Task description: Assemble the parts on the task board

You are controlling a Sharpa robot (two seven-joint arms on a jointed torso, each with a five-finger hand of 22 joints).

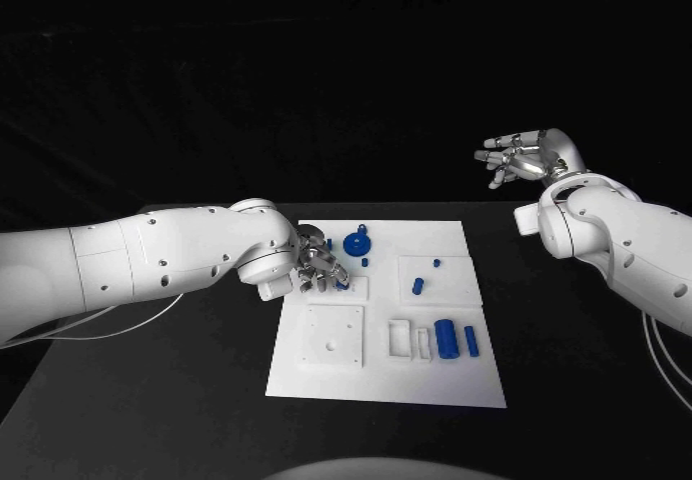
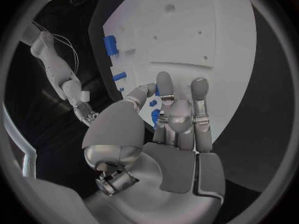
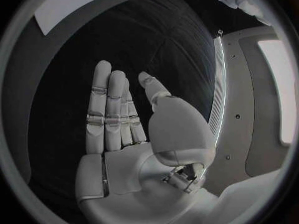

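Head view, board: the task board [image 1: 335, 380] lay in the middle of the black worktop [image 1: 144, 410].
Parts standing: a round blue part [image 1: 356, 243] sat at the upper middle of the board, with small blue pegs [image 1: 418, 285] to its right; these looked seated, though I could not tell for certain.
Parts loose: two blue cylinders [image 1: 457, 340] lay side by side at the board's lower right, beside an empty white frame [image 1: 400, 339]; these seemed left to fit.
Left hand: the left hand [image 1: 317, 268] was at the board's upper left edge, fingers [image 2: 164, 87] reaching down among small blue pieces [image 2: 154, 117]; whether it pinched one I could not tell.
Right hand: the right hand [image 1: 525, 157] hovered in the upper right of the frame, well apart from the board, fingers [image 3: 106, 109] straight, close together, holding nothing.
Progress: roughly midway, by my judgement.
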